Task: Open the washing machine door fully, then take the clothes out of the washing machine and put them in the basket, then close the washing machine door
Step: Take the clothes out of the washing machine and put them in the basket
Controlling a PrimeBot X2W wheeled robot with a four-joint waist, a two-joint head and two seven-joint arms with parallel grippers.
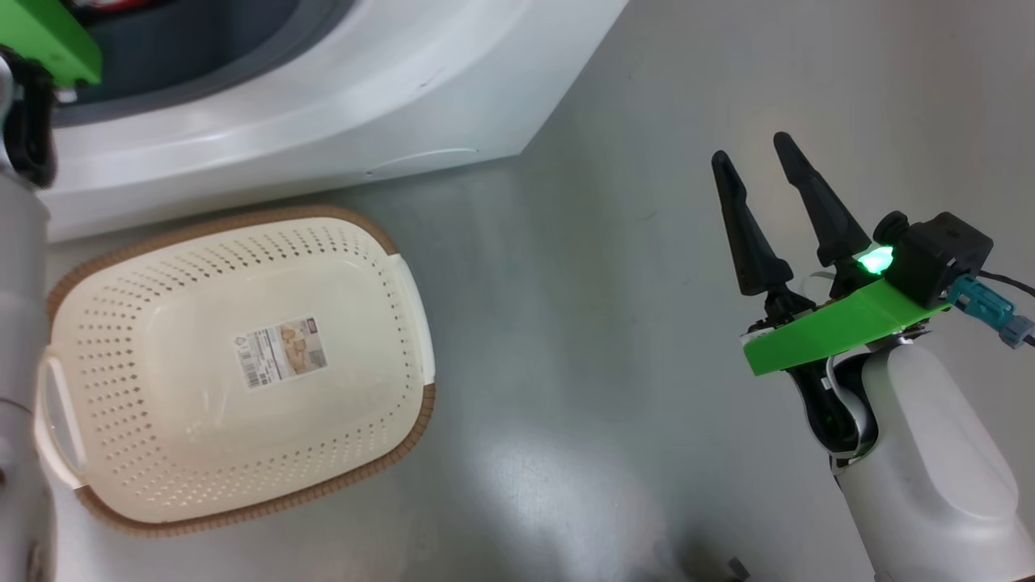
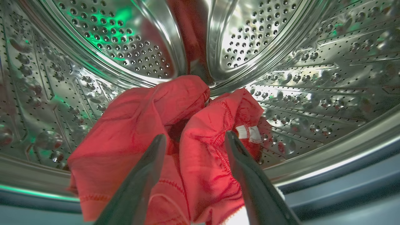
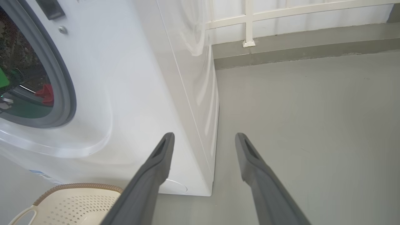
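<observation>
In the left wrist view my left gripper (image 2: 195,139) is inside the steel drum, open, its two fingers straddling a fold of the red clothes (image 2: 137,134); the cloth lies bunched on the drum floor with a small white part (image 2: 248,132) at its right. The white washing machine (image 1: 340,97) stands at the top of the head view, and the cream basket (image 1: 121,339) sits on the floor just in front of it with nothing in it. My right gripper (image 1: 760,166) hangs open over bare floor to the right, holding nothing. The washing machine door is out of view.
The grey floor (image 1: 582,339) stretches to the right of the machine. A low kerb and white railing (image 3: 250,22) run behind it in the right wrist view. The machine's grey rubber ring (image 3: 62,81) frames the opening, with a bit of red clothes (image 3: 46,93) inside.
</observation>
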